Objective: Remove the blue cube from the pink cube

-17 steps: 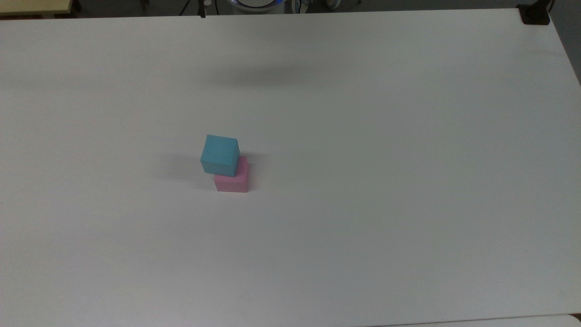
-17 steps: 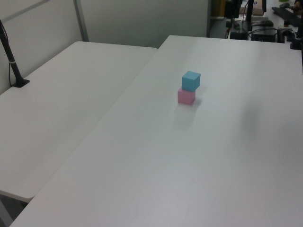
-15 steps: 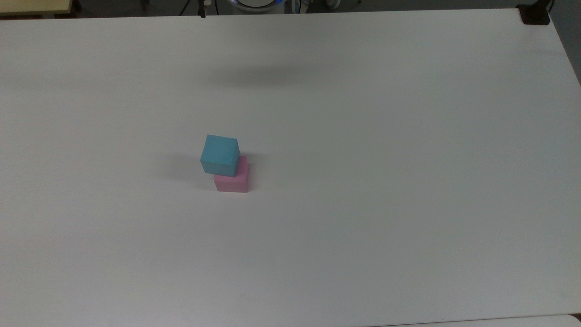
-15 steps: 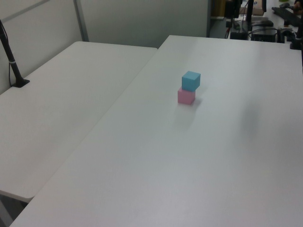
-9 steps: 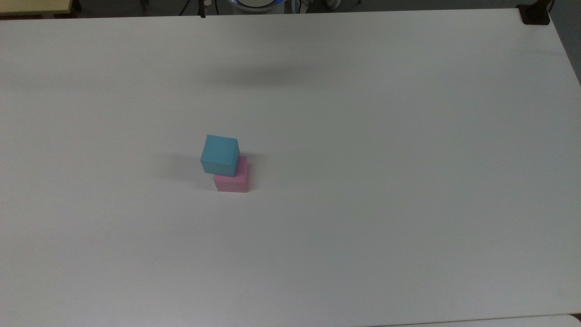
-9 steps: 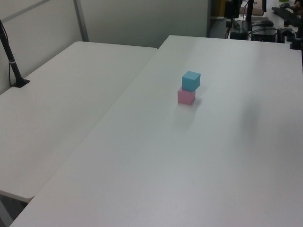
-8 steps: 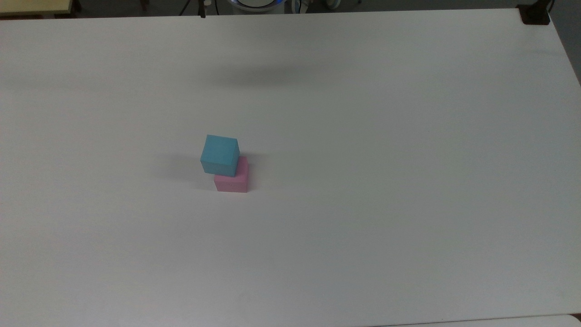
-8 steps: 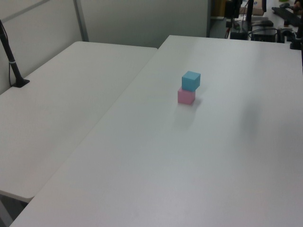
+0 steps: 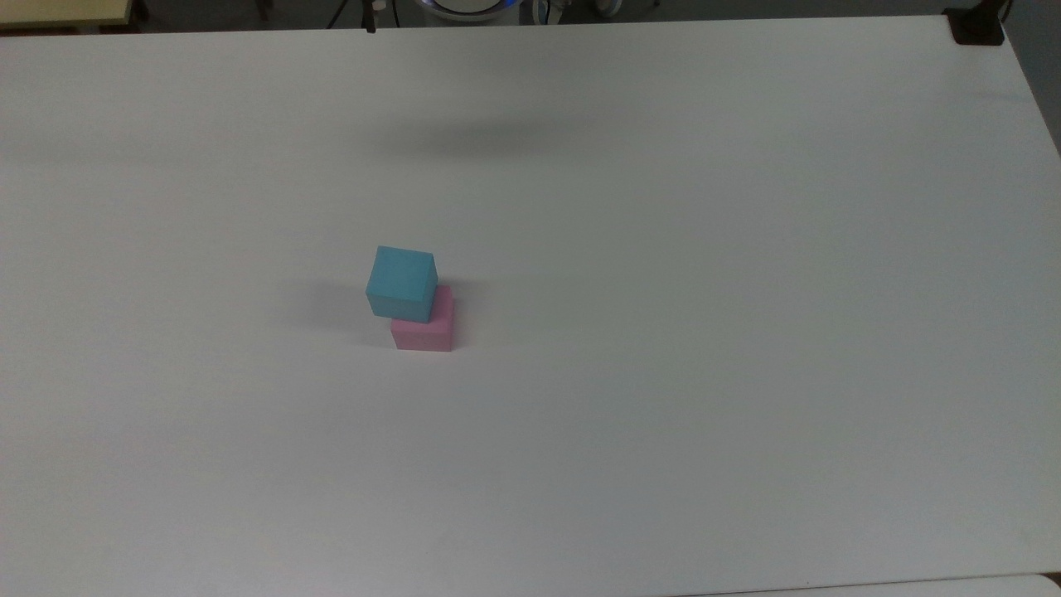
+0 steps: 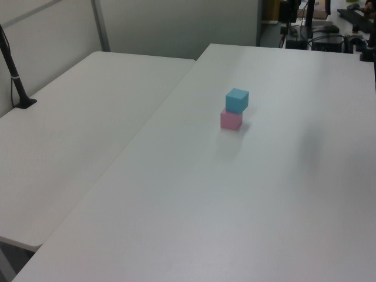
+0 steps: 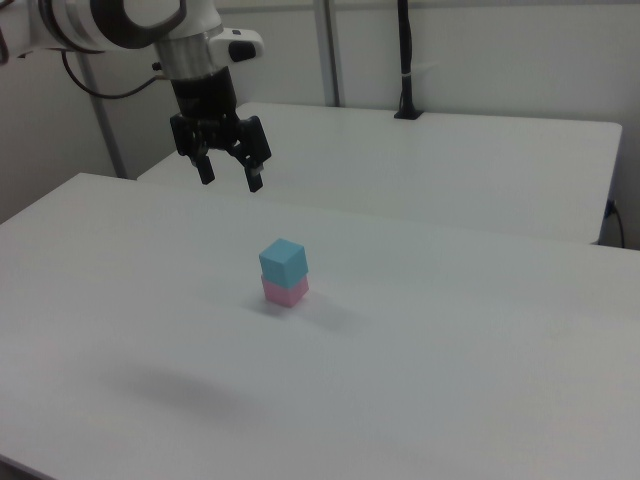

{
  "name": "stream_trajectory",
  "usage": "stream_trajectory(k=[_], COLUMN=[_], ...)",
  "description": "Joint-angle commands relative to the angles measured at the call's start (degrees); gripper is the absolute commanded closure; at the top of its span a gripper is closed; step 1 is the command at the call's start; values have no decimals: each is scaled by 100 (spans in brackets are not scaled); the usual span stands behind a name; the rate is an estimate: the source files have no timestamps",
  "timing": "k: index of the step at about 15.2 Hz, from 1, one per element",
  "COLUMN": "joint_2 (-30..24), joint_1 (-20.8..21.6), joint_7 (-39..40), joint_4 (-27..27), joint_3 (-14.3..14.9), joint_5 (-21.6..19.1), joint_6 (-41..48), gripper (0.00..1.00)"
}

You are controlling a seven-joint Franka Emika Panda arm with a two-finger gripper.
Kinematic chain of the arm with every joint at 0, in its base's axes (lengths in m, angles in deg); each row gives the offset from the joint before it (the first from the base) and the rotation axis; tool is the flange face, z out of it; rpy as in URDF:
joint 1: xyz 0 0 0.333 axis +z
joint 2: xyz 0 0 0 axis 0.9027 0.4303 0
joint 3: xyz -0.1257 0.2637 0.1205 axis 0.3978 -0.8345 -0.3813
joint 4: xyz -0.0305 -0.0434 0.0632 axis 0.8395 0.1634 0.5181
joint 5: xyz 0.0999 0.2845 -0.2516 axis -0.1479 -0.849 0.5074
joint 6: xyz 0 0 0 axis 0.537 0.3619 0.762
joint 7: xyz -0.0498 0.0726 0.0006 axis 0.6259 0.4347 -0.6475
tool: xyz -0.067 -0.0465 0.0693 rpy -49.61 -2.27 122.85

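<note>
The blue cube (image 9: 401,281) (image 10: 237,100) (image 11: 283,261) rests on top of the pink cube (image 9: 424,330) (image 10: 231,120) (image 11: 286,291), turned a little and shifted off-centre, on the white table (image 9: 663,332). In the right view my gripper (image 11: 230,181) hangs high above the table, up and to the left of the stack, well clear of it. Its fingers (image 11: 254,170) are open with nothing between them.
A second white table (image 10: 70,129) (image 11: 450,170) adjoins this one. A black post (image 10: 14,76) (image 11: 405,60) stands on it at its far edge. A dark clamp (image 9: 976,29) sits at the top view's upper right corner.
</note>
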Motion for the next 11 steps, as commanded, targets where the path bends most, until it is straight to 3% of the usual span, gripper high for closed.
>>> stream_trajectory(k=[1, 4, 7, 11], joint_2=[-155, -155, -103, 248], joint_1=[39, 21, -31, -40], joint_7=[116, 571, 1977, 1989], joint_4=[194, 238, 361, 361], joint_3=[44, 44, 44, 44], joint_5=[-89, -89, -89, -115], joint_6=[-120, -103, -146, -566], gripper=[0, 0, 0, 0])
